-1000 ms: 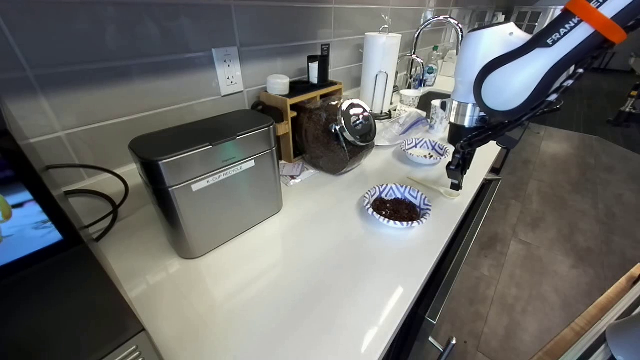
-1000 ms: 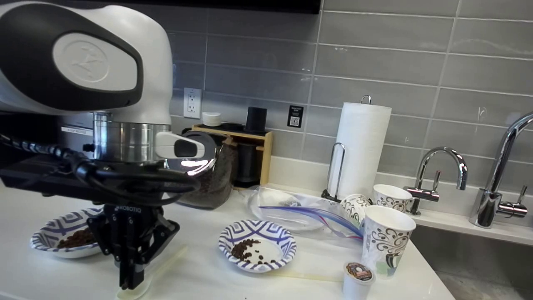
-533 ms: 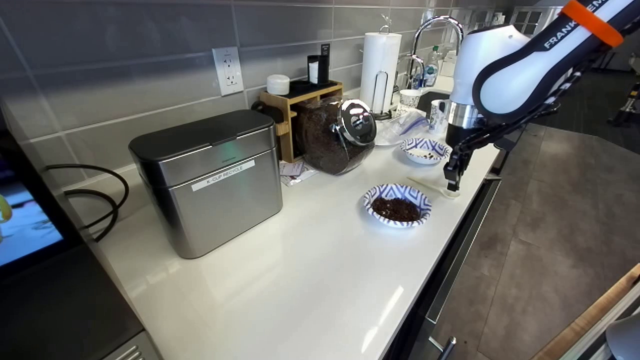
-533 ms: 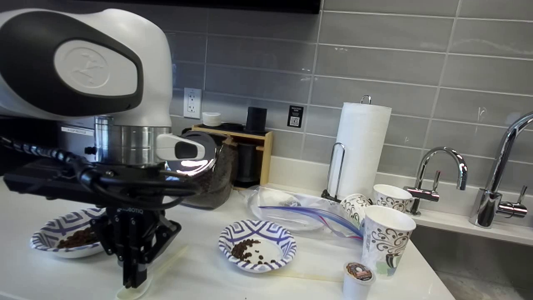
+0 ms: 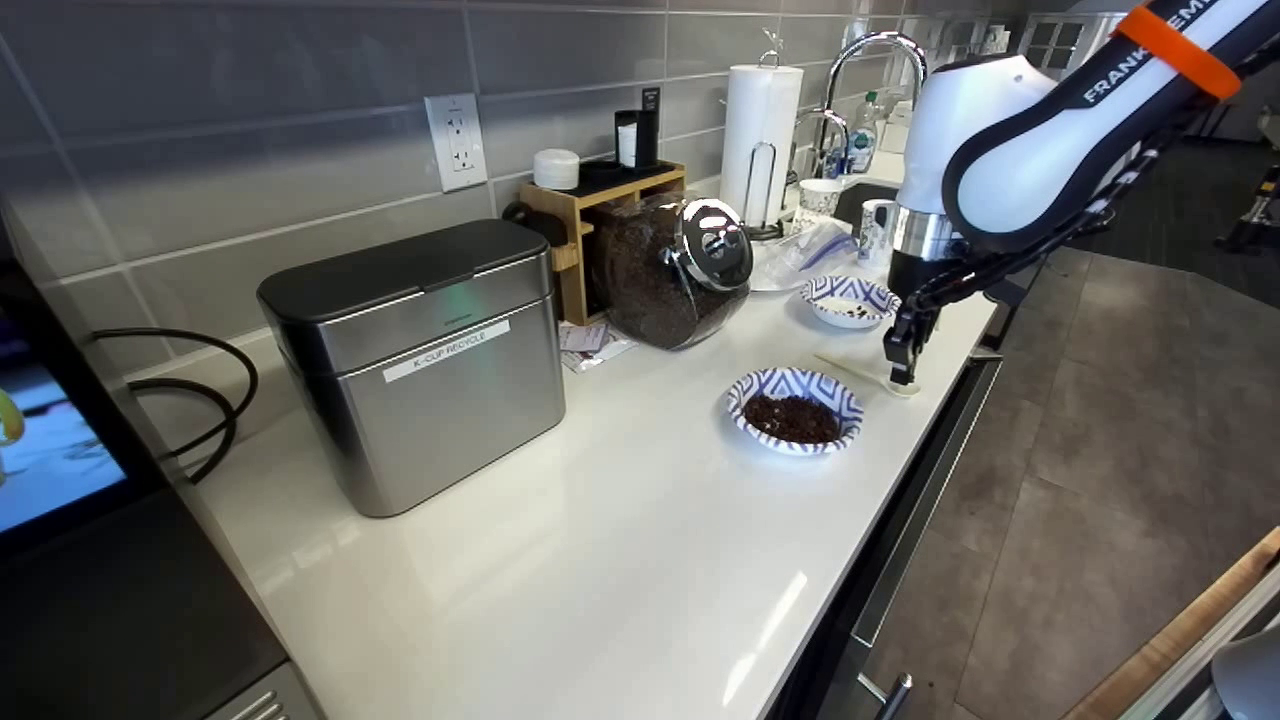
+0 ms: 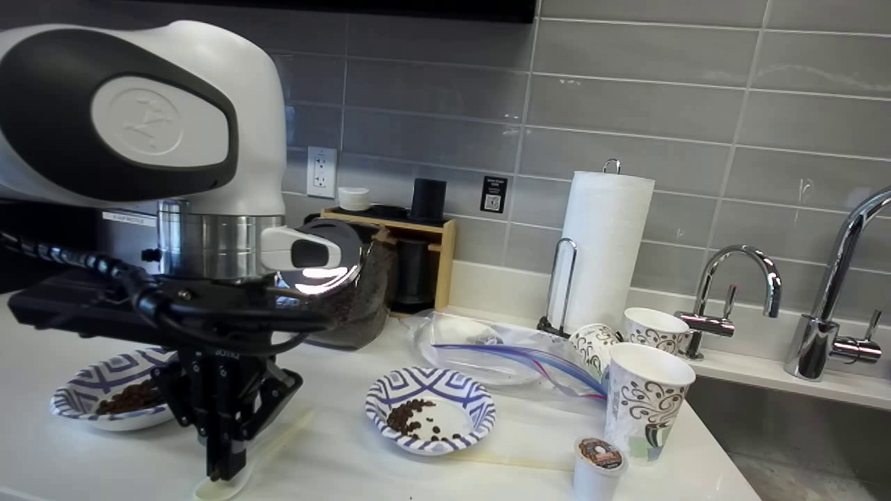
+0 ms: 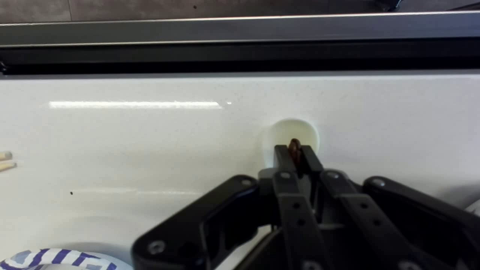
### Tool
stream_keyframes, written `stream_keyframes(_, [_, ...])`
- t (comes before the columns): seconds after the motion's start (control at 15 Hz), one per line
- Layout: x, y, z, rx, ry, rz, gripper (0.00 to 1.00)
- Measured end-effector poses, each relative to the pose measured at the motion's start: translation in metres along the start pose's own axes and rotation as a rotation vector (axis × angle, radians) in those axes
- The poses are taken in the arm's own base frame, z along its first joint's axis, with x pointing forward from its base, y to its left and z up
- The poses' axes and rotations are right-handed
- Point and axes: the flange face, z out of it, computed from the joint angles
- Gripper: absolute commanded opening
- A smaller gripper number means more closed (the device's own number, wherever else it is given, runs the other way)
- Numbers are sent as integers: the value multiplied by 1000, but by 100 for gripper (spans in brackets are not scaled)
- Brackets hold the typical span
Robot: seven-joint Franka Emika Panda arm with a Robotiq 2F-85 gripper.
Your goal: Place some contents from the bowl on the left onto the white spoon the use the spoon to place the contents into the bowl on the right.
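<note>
Over the white counter (image 5: 600,580), the Franka arm (image 5: 1040,190) is being held with forearm slanting, wrist upright and claw (image 6: 224,470) aimed straight down. The back is being lined by a K-Cup recycle bin (image 5: 440,400), a lidded glass jar (image 5: 645,280) and a paper towel roll (image 5: 762,140). A clear zip bag (image 6: 543,362) is being fronted by the sparser paper bowl (image 6: 452,385). In an exterior view, the fuller paper bowl (image 5: 795,381) is being partly screened by the claw, and a paper cup (image 6: 647,400) by a K-Cup pod (image 6: 597,476). Beneath the claw, the white spoon (image 7: 290,129) is being borne by the counter, its handle between the bowls; whether contact is being made cannot be told. Coffee beans (image 6: 402,417) are being held in both bowls, and at least one coffee bean (image 7: 294,144) is being clamped in the claw.
</note>
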Motion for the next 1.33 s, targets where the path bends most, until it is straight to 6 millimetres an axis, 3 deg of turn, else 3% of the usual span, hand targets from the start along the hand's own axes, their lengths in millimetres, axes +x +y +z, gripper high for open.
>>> stream_keyframes(0.73, [0, 0, 0, 0, 0, -1, 3])
stream_keyframes(0.8, [0, 0, 0, 0, 0, -1, 10])
stream_keyframes(0.87, [0, 0, 0, 0, 0, -1, 35])
stream_keyframes(0.93, [0, 0, 0, 0, 0, -1, 36])
stream_keyframes(1.13, [0, 0, 0, 0, 1, -1, 58])
stream_keyframes(1.27, [0, 0, 0, 0, 1, -1, 19])
stream_keyframes(1.33, [0, 0, 0, 0, 2, -1, 18])
